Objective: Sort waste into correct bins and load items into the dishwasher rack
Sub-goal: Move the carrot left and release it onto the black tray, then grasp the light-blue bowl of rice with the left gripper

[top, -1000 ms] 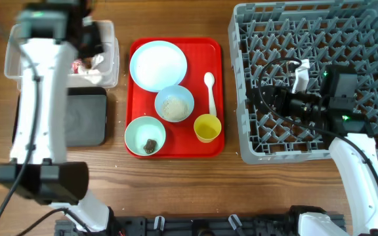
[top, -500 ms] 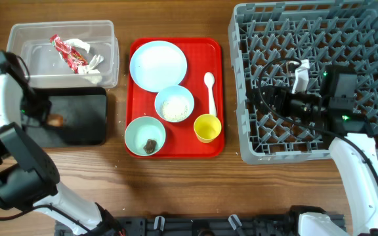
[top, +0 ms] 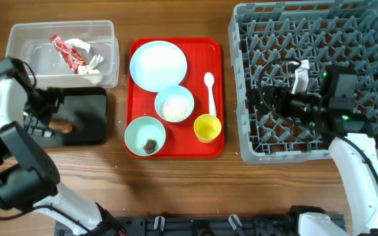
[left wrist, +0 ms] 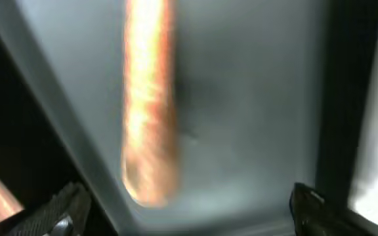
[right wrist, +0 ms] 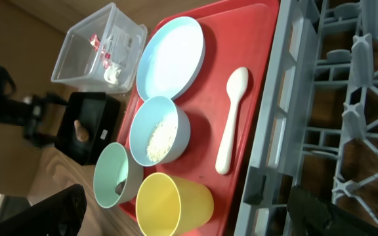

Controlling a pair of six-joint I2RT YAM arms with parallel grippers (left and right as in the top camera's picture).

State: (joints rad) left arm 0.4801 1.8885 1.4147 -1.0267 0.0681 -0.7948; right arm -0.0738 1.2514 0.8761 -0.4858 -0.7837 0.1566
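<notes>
Noted: carrot piece (top: pixel 59 124) now in black tray (top: pixel 87 113) — waste sorted; left claw (left wrist: pixel 192 208) and right claw (right wrist: pixel 189 211) both splayed, empty.

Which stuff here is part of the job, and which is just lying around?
Job: wrapper, carrot piece, lump, rice, tub, black tray, plate, rice bowl, mint bowl, cup, spoon, rack.
Lying about: red tray, table.
</notes>
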